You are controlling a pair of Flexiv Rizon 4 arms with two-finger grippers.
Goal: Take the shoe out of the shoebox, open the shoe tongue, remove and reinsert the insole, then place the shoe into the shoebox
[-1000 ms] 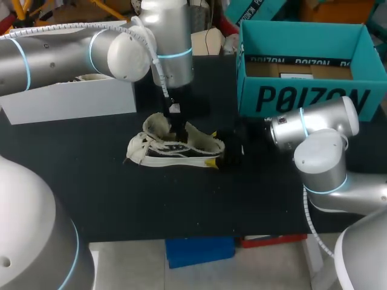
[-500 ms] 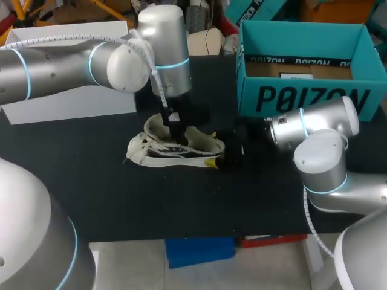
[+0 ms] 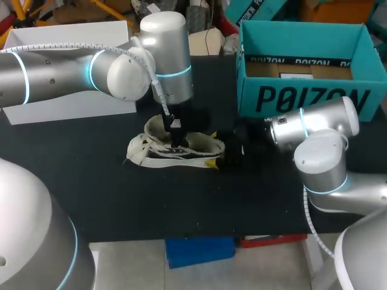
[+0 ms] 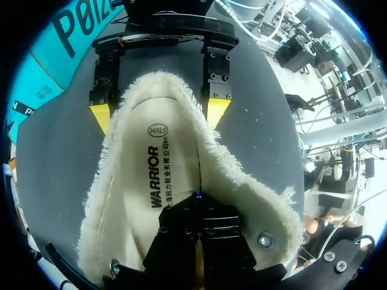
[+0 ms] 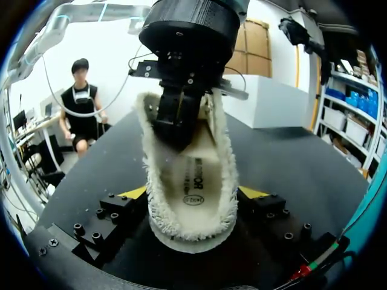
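Counter: a black cloth-covered counter (image 3: 181, 211) carries everything; nearest on it lies the shoe.
Shoe: the white-and-black low shoe with a fleecy cream lining (image 3: 158, 152) lies out of the box, on its sole, mid-counter, its mouth spread open.
Right tool: the right tool (image 5: 193, 192) sits at the heel, a yellow tip pressed against each side of the fleecy collar, so it clamps the shoe and steadies it.
Insole: the cream insole with dark print (image 4: 154, 175) lies flat inside the shoe.
Left tool: the left tool (image 4: 199, 202) comes straight down into the mouth, its dark fingers drawn narrow. The tips are at the insole's forward part; whether they pinch it is hidden.
Shoebox: the open teal cardboard shoebox (image 3: 302, 96) stands beyond the shoe, at the far right, well apart.
Step in hand: the insole work, by my reading; lifting out or pressing back cannot be told.
Next move: if removing, a firm pinch on the insole's edge and a slow pull toward the heel while the right tool grips the shoe.
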